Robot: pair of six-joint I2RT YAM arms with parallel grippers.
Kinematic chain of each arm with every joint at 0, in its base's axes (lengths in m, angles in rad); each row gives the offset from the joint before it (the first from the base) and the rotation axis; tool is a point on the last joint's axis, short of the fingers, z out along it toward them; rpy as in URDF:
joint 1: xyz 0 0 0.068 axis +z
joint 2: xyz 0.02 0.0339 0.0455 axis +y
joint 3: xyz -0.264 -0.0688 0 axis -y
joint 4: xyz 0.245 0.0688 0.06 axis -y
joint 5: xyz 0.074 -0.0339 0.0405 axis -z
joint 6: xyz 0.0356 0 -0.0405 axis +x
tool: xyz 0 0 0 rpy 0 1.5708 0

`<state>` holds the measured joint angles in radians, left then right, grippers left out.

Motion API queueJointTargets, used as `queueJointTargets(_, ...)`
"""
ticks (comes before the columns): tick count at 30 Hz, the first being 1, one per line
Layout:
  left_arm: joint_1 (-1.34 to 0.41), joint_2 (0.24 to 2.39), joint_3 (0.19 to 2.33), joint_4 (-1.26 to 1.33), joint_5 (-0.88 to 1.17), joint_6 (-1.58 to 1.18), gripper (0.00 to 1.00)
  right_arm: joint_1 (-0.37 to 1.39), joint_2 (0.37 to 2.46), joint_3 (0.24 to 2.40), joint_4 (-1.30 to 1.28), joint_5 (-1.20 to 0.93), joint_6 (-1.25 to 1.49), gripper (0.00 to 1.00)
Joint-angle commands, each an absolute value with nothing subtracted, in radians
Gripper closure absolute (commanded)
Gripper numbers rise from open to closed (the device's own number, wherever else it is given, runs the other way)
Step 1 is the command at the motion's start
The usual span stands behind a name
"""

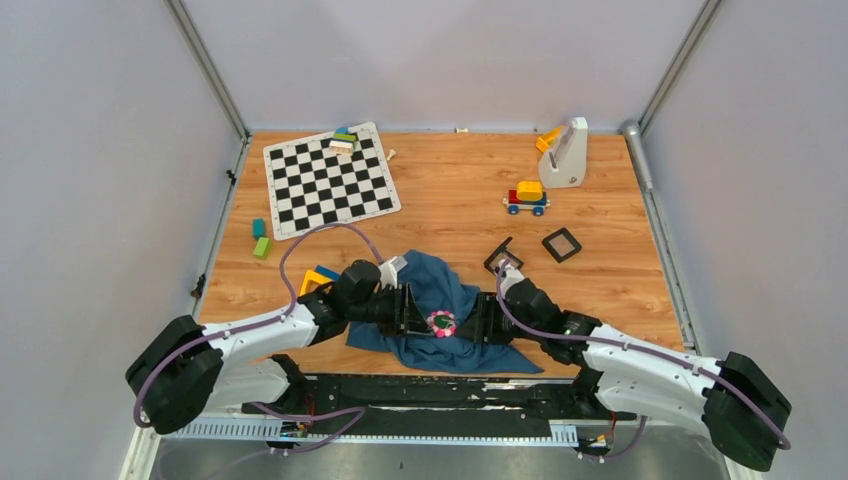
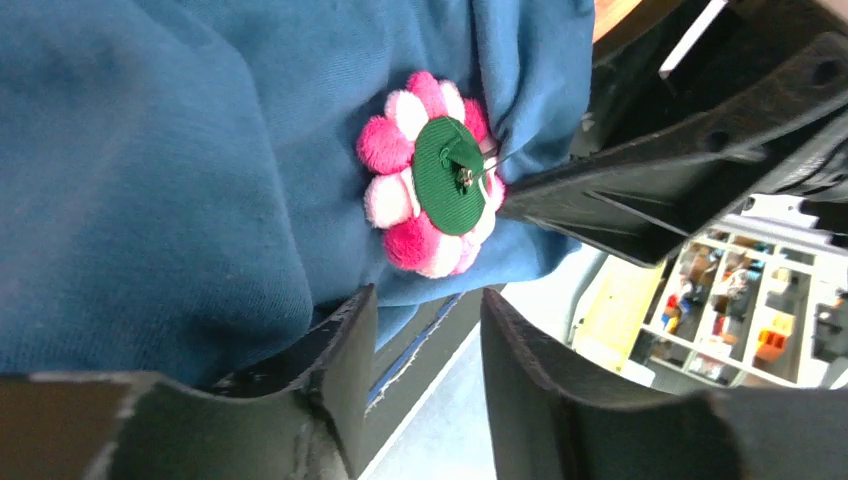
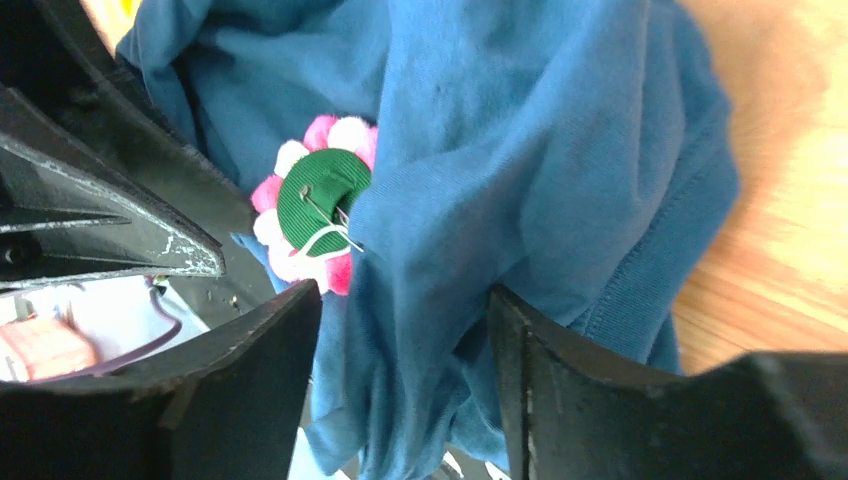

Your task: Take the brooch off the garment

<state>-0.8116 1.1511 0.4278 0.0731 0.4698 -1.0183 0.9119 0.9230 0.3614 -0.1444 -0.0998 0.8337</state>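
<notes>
Two arms reach over a wooden table (image 1: 450,190) boxed in by pale grey walls (image 1: 430,50), with a chessboard (image 1: 330,180) far left and a toy car (image 1: 526,197) far right. Near the front edge lies the garment (image 1: 440,285), the brooch (image 1: 441,323) pinned on its near fold. The left gripper (image 2: 428,330) stands part open and empty, just beside the brooch. The right gripper (image 3: 405,330) stands part open, with cloth folds between its jaws.
</notes>
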Motion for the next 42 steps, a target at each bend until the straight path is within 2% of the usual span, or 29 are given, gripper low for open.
queueJointTargets(1,-0.809,1.114,0.374,0.214,0.481,-1.114,0.45,0.907,0.905,0.266,0.172,-0.194,0.893,0.52)
queueJointTargets(4,-0.792,1.101,0.333,0.273,0.490,-1.152,0.36,0.907,0.912,0.233,0.258,-0.183,0.922,0.71)
queueJointTargets(5,-0.789,1.100,0.317,0.306,0.493,-1.167,0.28,0.908,0.915,0.218,0.298,-0.181,0.933,0.79)
queueJointTargets(7,-0.776,1.105,0.261,0.434,0.498,-1.236,0.21,0.907,0.918,0.187,0.370,-0.177,0.960,0.99)
queueJointTargets(8,-0.772,1.109,0.222,0.531,0.491,-1.286,0.20,0.908,0.916,0.180,0.399,-0.175,0.974,1.00)
queueJointTargets(12,-0.770,1.118,0.165,0.707,0.455,-1.358,0.22,0.910,0.890,0.109,0.541,-0.148,1.008,1.00)
queueJointTargets(17,-0.771,1.091,0.150,0.803,0.376,-1.370,0.33,0.915,0.874,0.120,0.588,-0.142,0.951,1.00)
queueJointTargets(24,-0.770,1.053,0.193,0.748,0.353,-1.335,0.38,0.921,0.889,0.147,0.592,-0.138,0.930,1.00)
queueJointTargets(33,-0.772,1.133,0.202,0.762,0.383,-1.348,0.51,0.949,0.934,0.177,0.616,-0.140,0.902,1.00)
queueJointTargets(35,-0.773,1.162,0.206,0.775,0.393,-1.346,0.57,0.959,0.947,0.186,0.624,-0.147,0.893,1.00)
queueJointTargets(37,-0.773,1.183,0.206,0.798,0.398,-1.338,0.69,0.964,0.951,0.190,0.626,-0.152,0.888,1.00)
queueJointTargets(38,-0.773,1.190,0.206,0.811,0.394,-1.327,0.82,0.965,0.949,0.191,0.621,-0.158,0.886,1.00)
queueJointTargets(39,-0.769,1.190,0.207,0.814,0.394,-1.316,0.89,0.966,0.940,0.192,0.605,-0.161,0.884,0.99)
queueJointTargets(40,-0.759,1.185,0.211,0.803,0.398,-1.287,0.98,0.965,0.923,0.192,0.582,-0.157,0.884,0.91)
queueJointTargets(42,-0.728,1.177,0.230,0.746,0.437,-1.229,1.00,0.965,0.870,0.196,0.503,-0.131,0.893,0.66)
